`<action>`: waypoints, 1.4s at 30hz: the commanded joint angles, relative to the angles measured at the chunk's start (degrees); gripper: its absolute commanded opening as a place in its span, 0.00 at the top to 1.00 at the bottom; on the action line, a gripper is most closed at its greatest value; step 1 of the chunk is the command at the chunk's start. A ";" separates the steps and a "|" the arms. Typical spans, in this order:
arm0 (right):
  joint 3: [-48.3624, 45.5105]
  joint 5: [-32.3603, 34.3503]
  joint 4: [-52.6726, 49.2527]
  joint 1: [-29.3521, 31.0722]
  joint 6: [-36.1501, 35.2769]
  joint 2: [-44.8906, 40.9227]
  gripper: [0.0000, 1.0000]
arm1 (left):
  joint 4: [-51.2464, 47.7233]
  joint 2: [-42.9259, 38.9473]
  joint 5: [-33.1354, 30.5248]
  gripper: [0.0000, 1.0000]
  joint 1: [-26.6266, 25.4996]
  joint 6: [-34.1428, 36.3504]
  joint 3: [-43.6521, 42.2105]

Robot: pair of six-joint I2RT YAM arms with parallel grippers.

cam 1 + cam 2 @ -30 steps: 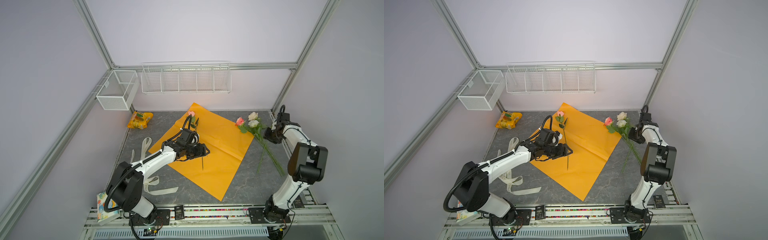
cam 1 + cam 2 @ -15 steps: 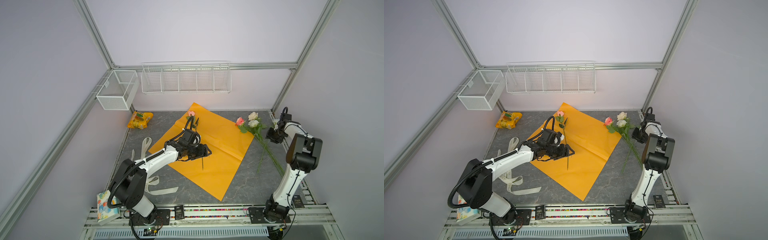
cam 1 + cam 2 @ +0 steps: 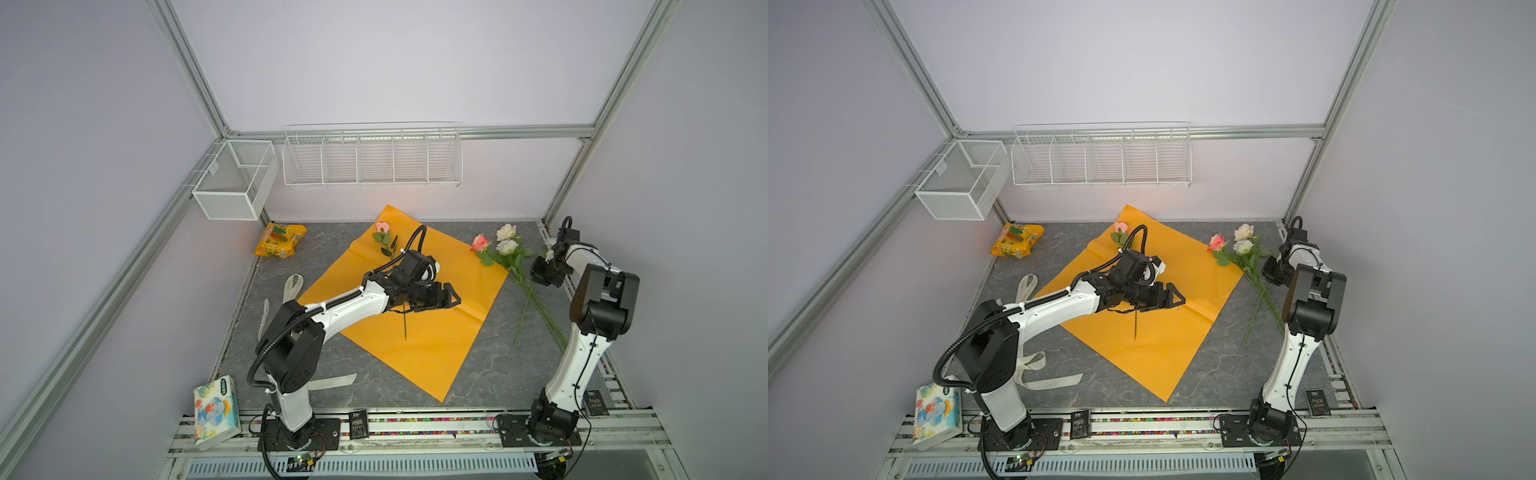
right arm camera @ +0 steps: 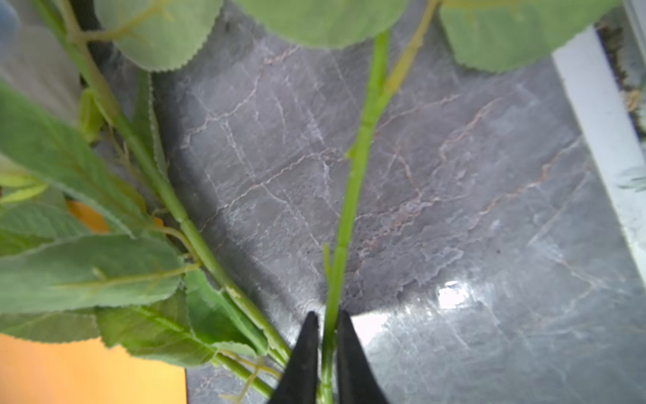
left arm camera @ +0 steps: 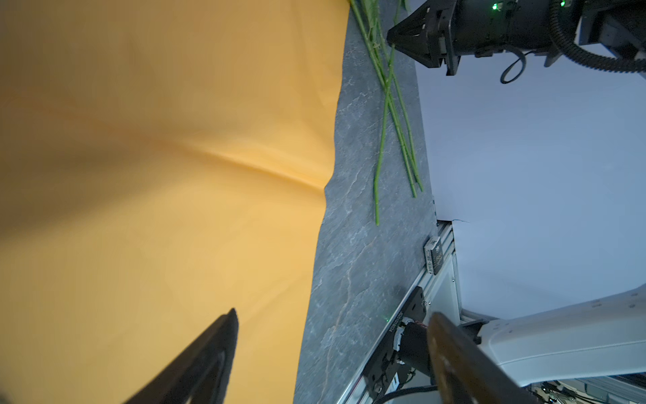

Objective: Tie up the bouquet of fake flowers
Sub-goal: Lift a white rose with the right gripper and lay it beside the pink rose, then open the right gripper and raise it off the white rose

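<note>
Green stem (image 4: 353,182) pinched in the right gripper (image 4: 327,316); lift it gently, clear of neighbours. Left gripper (image 3: 452,296) gapes empty above orange paper (image 3: 436,340).

Both top views looked steeply down from high above the near edge, holding the whole grey tabletop (image 3: 498,382) and the wire rack (image 3: 372,160) on the back wall; framing nearly equal, shifted sideways. Left wrist camera sat low over the orange paper (image 5: 157,175), facing the right arm (image 5: 576,346). Right wrist camera sat very close over a green stem (image 4: 353,182) between its fingers (image 4: 306,356). All views shared tabletop and paper.
</note>
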 commanded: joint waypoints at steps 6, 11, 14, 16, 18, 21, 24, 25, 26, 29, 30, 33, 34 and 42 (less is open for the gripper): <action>1.22 -1.57 -2.11 3.18 -3.21 -16.12 0.93 | -5.08 -7.68 -14.21 0.00 2.80 5.14 1.24; -4.79 -7.37 2.37 14.51 1.46 -22.40 0.93 | -2.98 -16.83 -12.14 0.00 12.39 4.02 -7.48; -6.19 -8.97 6.50 23.30 6.24 -21.23 0.93 | -4.50 -22.00 -11.51 0.00 17.94 3.95 -11.80; -5.11 -8.95 8.96 29.13 8.33 -18.37 0.93 | -5.69 -25.54 -10.88 0.00 22.02 3.88 -14.94; -2.01 -9.82 10.37 35.05 10.00 -14.04 0.93 | -6.55 -28.84 -10.52 0.00 25.47 3.69 -17.97; 6.06 -10.92 9.26 40.43 11.23 -5.82 0.93 | -7.29 -33.50 -9.77 0.00 29.56 3.52 -22.04; 17.14 -12.40 6.43 44.00 12.04 3.07 0.93 | -6.90 -37.72 -10.89 0.00 31.10 2.79 -25.61; 20.90 -13.30 5.44 44.91 12.23 6.29 0.93 | -7.01 -38.80 -11.14 0.00 31.45 2.66 -26.45; 24.04 -13.10 4.21 45.68 12.62 8.88 0.93 | -7.11 -39.69 -11.13 0.00 31.68 2.63 -27.04; 32.38 -11.51 0.86 47.16 12.75 14.60 0.92 | -7.71 -40.62 -11.08 0.00 31.76 2.32 -27.79; 33.51 -11.79 1.21 47.22 13.43 15.78 0.93 | -7.71 -40.57 -10.87 0.00 31.81 2.22 -27.98; 37.51 -10.97 0.60 47.14 14.58 19.61 0.93 | -7.76 -40.19 -10.07 0.00 31.81 2.09 -27.99; 38.33 -10.53 0.49 47.06 14.86 20.37 0.92 | -7.84 -40.05 -9.83 0.00 31.81 2.11 -27.85; 39.22 -11.24 -1.74 47.14 15.18 23.11 0.90 | -7.82 -39.42 -9.33 0.01 31.81 2.42 -27.11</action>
